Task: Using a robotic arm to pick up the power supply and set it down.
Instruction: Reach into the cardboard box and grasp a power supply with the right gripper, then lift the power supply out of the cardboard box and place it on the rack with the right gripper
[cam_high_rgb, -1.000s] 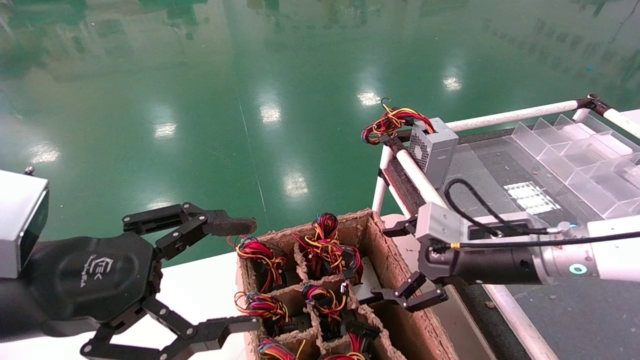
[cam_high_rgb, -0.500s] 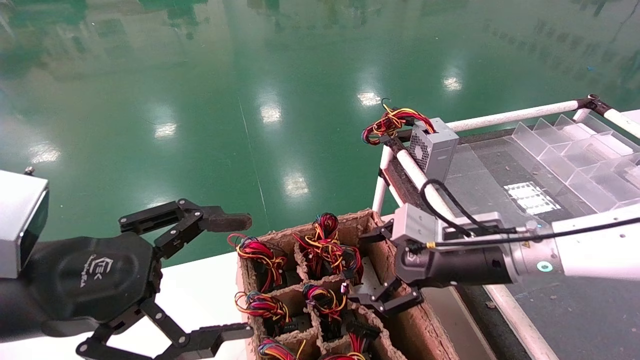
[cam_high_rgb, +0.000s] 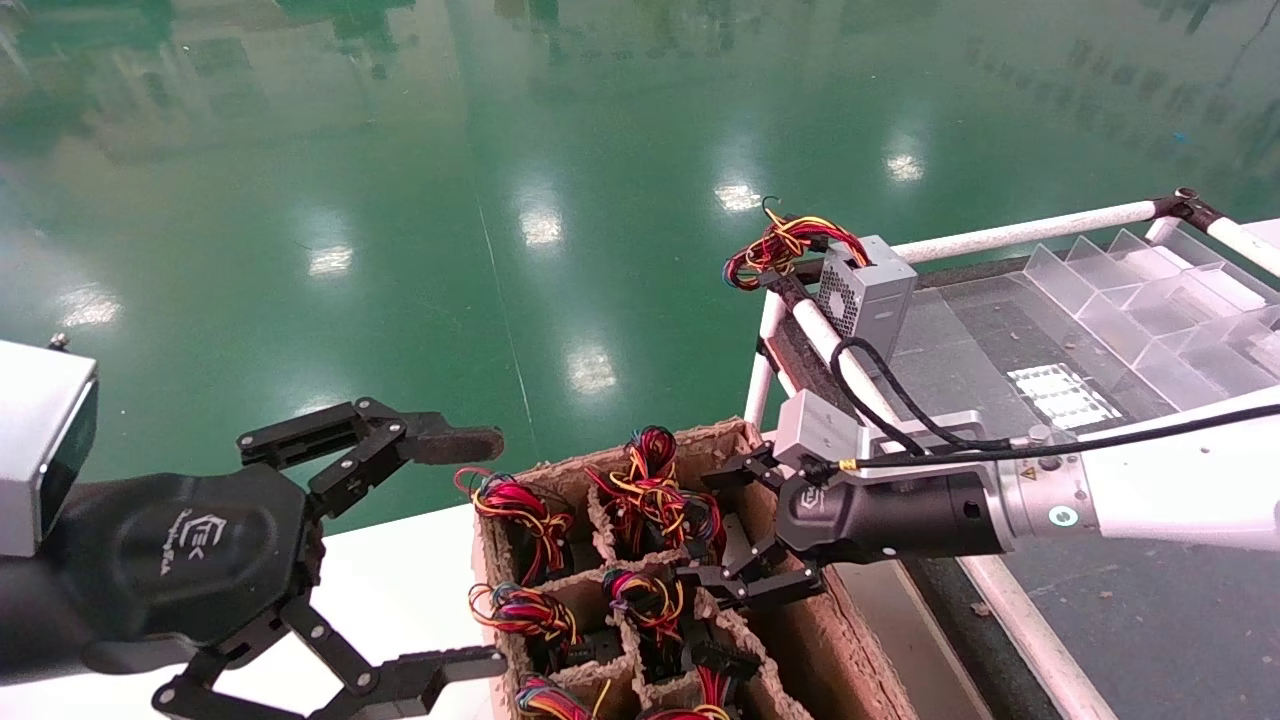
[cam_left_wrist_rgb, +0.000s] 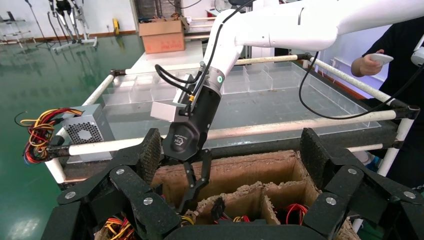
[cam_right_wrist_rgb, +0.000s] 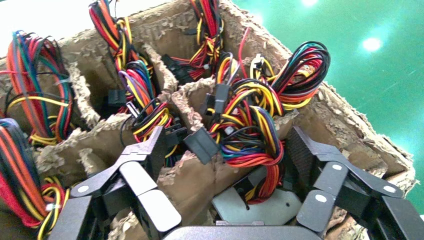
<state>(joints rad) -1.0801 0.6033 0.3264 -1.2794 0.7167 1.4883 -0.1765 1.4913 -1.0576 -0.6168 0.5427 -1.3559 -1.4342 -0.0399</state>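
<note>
The power supply stands in a far-right cell of the cardboard box. Only its grey metal end face and its red-yellow-black wire bundle show. My right gripper is open and tilted down over that cell, with its fingers on either side of the bundle and apart from it. From the left wrist view, the right gripper dips past the box's far wall. My left gripper hovers open and empty just left of the box.
Several other wire-topped units fill the box's cells. A grey unit with a vent face sits at the corner of the white-railed table, next to clear plastic dividers. A person stands beyond the table.
My right gripper has moved left and down, from beside the box's right wall to over the far-right cell. The left gripper has barely shifted.
</note>
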